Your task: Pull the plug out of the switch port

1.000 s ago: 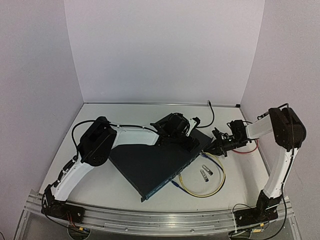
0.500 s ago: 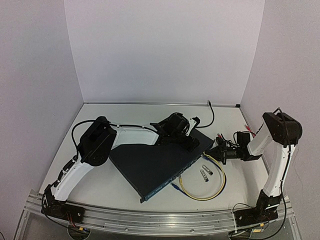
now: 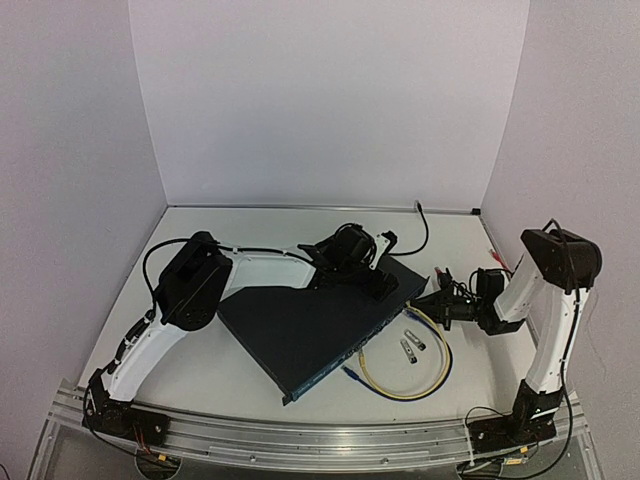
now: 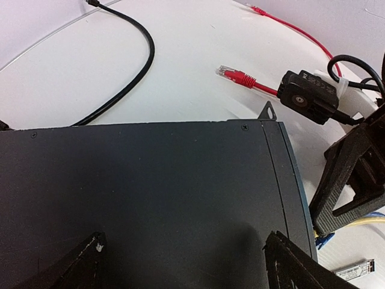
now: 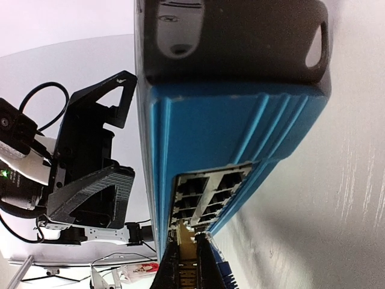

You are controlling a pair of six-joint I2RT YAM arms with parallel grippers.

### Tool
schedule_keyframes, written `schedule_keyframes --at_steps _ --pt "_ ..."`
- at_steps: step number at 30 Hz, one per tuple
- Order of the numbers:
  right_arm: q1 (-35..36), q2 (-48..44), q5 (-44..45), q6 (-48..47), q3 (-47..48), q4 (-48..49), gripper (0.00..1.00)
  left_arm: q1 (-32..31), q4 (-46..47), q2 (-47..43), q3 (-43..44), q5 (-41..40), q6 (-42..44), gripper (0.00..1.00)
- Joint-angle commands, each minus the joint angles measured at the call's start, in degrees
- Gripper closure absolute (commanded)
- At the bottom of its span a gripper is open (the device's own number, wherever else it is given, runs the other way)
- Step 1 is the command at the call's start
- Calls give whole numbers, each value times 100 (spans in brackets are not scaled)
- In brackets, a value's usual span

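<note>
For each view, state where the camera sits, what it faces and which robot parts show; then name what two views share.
Top external: above and behind, facing down on the table; left arm and right arm show whole.
Left wrist: over the switch, facing its top; left gripper fingers spread.
Right wrist: low beside the switch, facing its socket face; right gripper at the bottom.
Shared: both wrist views show the switch.

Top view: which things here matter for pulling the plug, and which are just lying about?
In the job: switch; yellow cable's plug, apparently pinched at its port row; right claw, shut on it; left claw, open over the switch top.
Lying about: two silver modules; red cable; black cable.
</note>
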Motion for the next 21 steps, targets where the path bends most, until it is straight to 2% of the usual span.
schedule_keyframes --at_steps 1,4,7,11,15,19,20,21 --pt "-151 149 696 -365 -316 -1587 100 51 -1257 442 -382 -46 -403 10" --pt "-148 -237 1154 -961 -294 -2778 100 59 -1242 439 -456 -74 -458 10" --pt "-132 -875 1801 -1620 -258 -4194 100 63 -1234 454 -503 -50 -521 10" --pt "-98 -1778 2489 -2350 -138 -5622 100 68 -1149 441 -588 13 -584 10" --pt "-105 -2047 2043 -2437 -199 -5850 100 68 -1143 483 -557 -11 -613 10" --pt "-106 -1846 2161 -2348 -106 -5833 100 68 -1126 490 -554 10 -623 10" --pt "-107 -1769 2111 -2384 -19 -5838 98 68 -1110 487 -558 14 -619 9" --pt "-105 -1679 2040 -2394 60 -5829 92 68 -1100 482 -555 14 -616 9"
